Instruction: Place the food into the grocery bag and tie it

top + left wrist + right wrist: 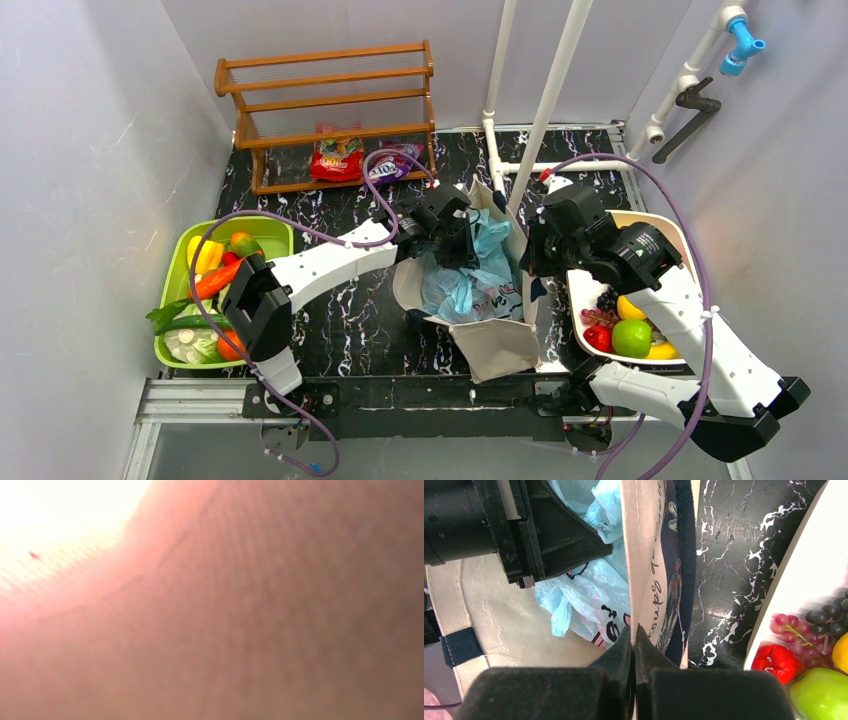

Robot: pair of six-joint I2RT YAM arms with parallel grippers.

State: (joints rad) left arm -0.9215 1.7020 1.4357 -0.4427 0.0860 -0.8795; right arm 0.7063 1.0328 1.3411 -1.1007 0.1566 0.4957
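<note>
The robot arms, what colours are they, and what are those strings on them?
The left arm and right arm have smooth white shells and chunky black joints. The strings are purple cables looping along them. The right gripper has black, wedge-shaped fingers.

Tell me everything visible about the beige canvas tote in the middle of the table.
The canvas tote is stiff beige cloth with navy handles and a dark printed panel with script lettering on its right outer face. It stands open on the black marbled table, its near wall sagging toward the arms. A crumpled light-blue plastic bag fills its mouth. The right claw is shut on its right rim, and the left claw reaches down inside it.
</note>
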